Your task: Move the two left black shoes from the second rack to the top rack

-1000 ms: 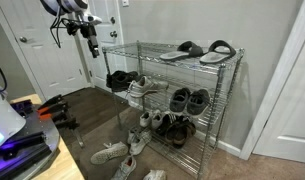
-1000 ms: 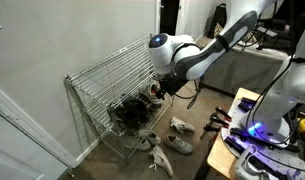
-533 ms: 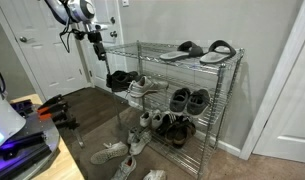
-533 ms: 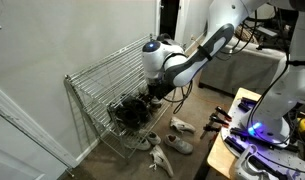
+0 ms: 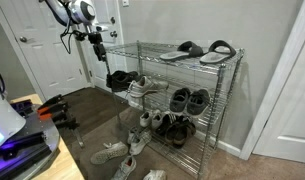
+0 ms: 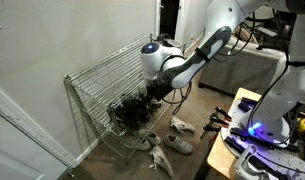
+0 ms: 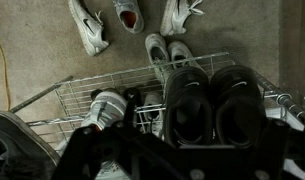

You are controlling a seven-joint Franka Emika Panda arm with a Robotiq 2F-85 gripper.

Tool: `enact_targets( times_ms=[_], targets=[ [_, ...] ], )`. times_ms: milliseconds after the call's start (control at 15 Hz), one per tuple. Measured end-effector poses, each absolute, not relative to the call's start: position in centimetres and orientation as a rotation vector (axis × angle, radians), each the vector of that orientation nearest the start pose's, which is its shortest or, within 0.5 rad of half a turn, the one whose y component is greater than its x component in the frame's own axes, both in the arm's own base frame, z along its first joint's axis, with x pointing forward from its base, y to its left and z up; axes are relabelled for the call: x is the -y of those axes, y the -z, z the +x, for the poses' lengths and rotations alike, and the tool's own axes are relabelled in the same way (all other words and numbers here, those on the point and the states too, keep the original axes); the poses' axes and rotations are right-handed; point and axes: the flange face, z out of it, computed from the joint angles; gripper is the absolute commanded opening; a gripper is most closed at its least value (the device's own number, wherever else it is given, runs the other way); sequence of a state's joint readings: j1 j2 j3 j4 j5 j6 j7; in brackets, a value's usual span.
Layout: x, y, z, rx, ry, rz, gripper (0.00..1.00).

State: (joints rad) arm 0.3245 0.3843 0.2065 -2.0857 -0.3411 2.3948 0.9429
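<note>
The two black shoes [image 5: 118, 80] sit side by side at the left end of the second rack [image 5: 142, 105]. In the wrist view they [image 7: 210, 103] fill the middle, openings up, on the wire grid. The top rack [image 5: 132, 48] is bare at its left end. My gripper [image 5: 95, 52] hangs just off the rack's left end, at about top-shelf height, above the black shoes. In the wrist view the gripper [image 7: 187, 152] is a dark shape along the bottom, fingers spread wide and empty. The arm also shows over the rack in an exterior view [image 6: 157, 65].
Grey-black slides [image 5: 197, 50] lie on the right of the top rack. White sneakers [image 5: 142, 90] and dark sneakers [image 5: 188, 100] share the second rack. Loose sneakers [image 5: 110, 153] lie on the floor in front. A white door [image 5: 47, 50] stands behind the arm.
Over the last second my gripper moved down and a little toward the rack's left end. In the last half second it has hardly moved. No shoe has moved.
</note>
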Motion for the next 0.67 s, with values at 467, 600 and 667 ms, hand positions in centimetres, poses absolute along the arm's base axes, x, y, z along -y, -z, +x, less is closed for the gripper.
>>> enact_targets(
  times_ms=[467,600,667],
  targets=[
    [-32.1,-19.9,47.5,-0.168,0.324,-3.250,1.00],
    [-32.9,-18.8,46.9,-0.165,0.425,-3.237,1.00],
    [-33.2,-18.1,46.6,-0.169,0.475,-3.234,1.00]
  ],
)
